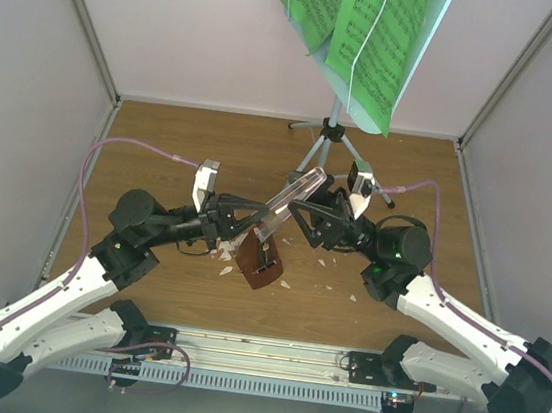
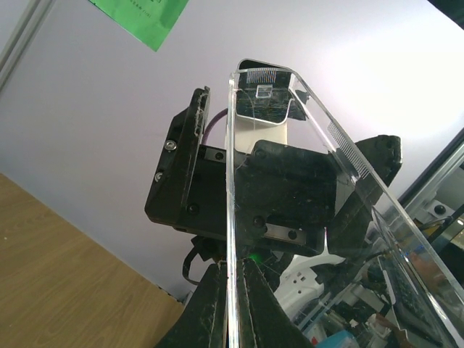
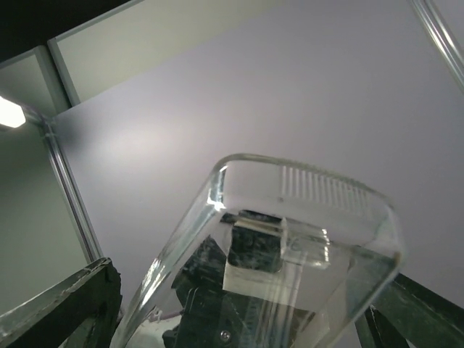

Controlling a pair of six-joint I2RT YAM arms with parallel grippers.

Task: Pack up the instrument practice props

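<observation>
The wooden surface (image 1: pixel 163 142) carries the music stand (image 1: pixel 332 131) at its back edge, with green sheet-music pages (image 1: pixel 377 38) on its top. The left gripper (image 1: pixel 252 220) is clamped on one edge of the metronome's clear cover (image 1: pixel 292 200), holding it tilted above the surface. The right gripper (image 1: pixel 298 209) straddles the cover's narrow end, jaws apart. The brown metronome base (image 1: pixel 257 263) stands just below, among white crumbs (image 1: pixel 352 299).

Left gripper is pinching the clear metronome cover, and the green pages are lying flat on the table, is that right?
Not quite. The left gripper does pinch the clear cover, but the top view shows the green pages up on the stand instead.
</observation>
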